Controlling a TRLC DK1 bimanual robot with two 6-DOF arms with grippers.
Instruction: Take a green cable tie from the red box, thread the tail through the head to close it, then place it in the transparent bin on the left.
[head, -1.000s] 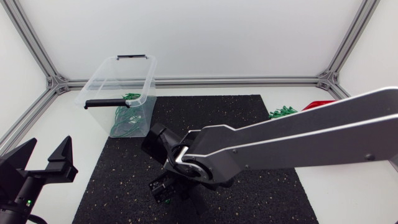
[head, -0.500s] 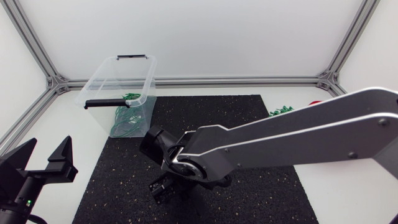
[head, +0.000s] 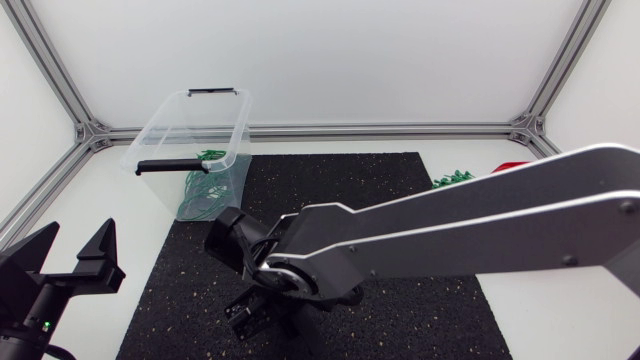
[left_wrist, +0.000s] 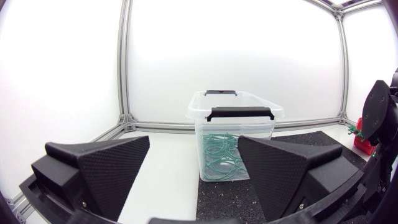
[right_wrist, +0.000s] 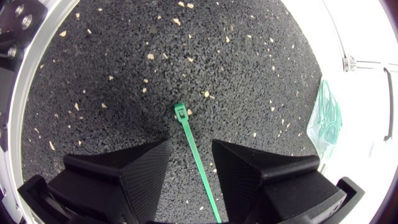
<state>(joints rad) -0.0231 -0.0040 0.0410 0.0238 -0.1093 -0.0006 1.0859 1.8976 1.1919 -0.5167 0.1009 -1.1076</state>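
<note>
Only the right wrist view showed the tie. It lay flat on the black mat, its head ahead of the right claw and its tail running back through the gap between the 2 fingers. That claw was released, with its fingers spread on either side of the tie and neither seen pressing it. In the head view the right arm came in from the right and reached past the middle of the mat. It covered that spot, so the tie was hidden there, and the claw sat low over the mat's near part.

The left claw sat at the near left corner, off the mat, also released with its fingers wide apart. Its wrist view looked across the white table at the bin. The bin stood upright by the mat's far left corner, with 2 black handles on its rim. A tangle of green ties lay in its bottom.

The red box showed only as a sliver at the far right, mostly behind the right arm. Loose ties lay just beside it, and whether they were inside it could not be told.
</note>
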